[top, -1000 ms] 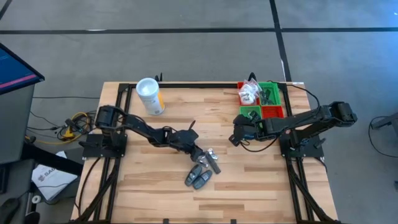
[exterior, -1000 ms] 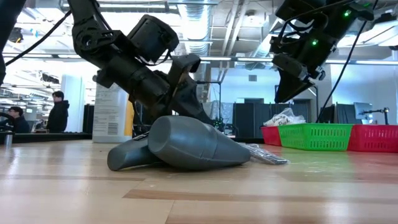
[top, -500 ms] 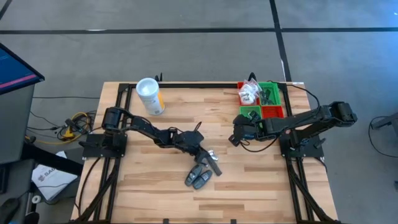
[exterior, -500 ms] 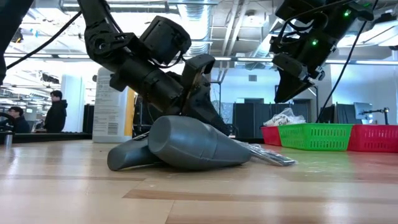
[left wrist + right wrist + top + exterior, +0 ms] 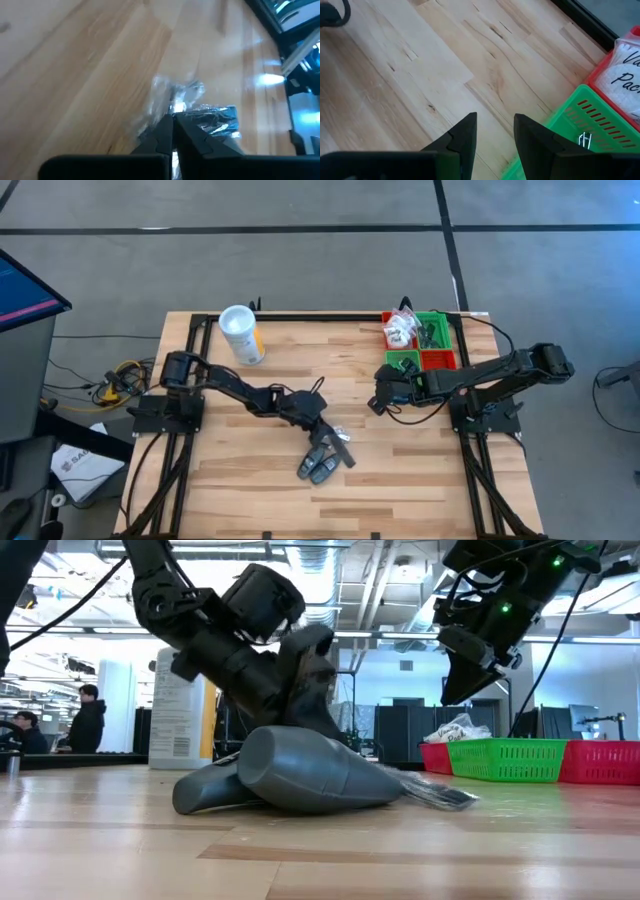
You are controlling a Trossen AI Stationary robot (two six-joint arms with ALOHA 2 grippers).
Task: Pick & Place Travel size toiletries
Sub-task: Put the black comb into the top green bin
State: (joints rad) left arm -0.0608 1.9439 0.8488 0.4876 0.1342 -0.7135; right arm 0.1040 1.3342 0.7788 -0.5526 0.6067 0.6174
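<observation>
Left claw (image 5: 328, 432): down at the table near its middle, fingers (image 5: 167, 137) pressed together with the edge of a crinkled clear-wrapped packet (image 5: 200, 112) caught at their tips.
Packet: lies flat on the wood straight ahead of the left claw's tips, touching them; a dark item shows through the wrapper, off to one side of the fingertips. From above it shows as a small silvery scrap (image 5: 341, 437) just past the claw.
Grey tubes (image 5: 318, 466): two dark grey tubes lying side by side on the table, just beside the left claw on the near-edge side. Whether they touch the claw I cannot tell. From table height the nearer one (image 5: 300, 772) fills the foreground with the claw (image 5: 312, 660) coming down behind it.
Right claw (image 5: 380, 401): held above the table, well apart from the left claw, beside the bins; fingers (image 5: 462, 137) parted with only bare wood between them, holding nothing.
Bins: a cluster of red and green bins (image 5: 421, 340) at the far right corner, just beyond the right claw. White packets (image 5: 401, 330) sit heaped in a red one; dark small items lie in a green one (image 5: 433, 330).
Canister: a white canister (image 5: 241, 334) with a yellow label stands on the far left of the table, well behind the left claw.
Room: people (image 5: 92, 720) stand far off behind the table.
</observation>
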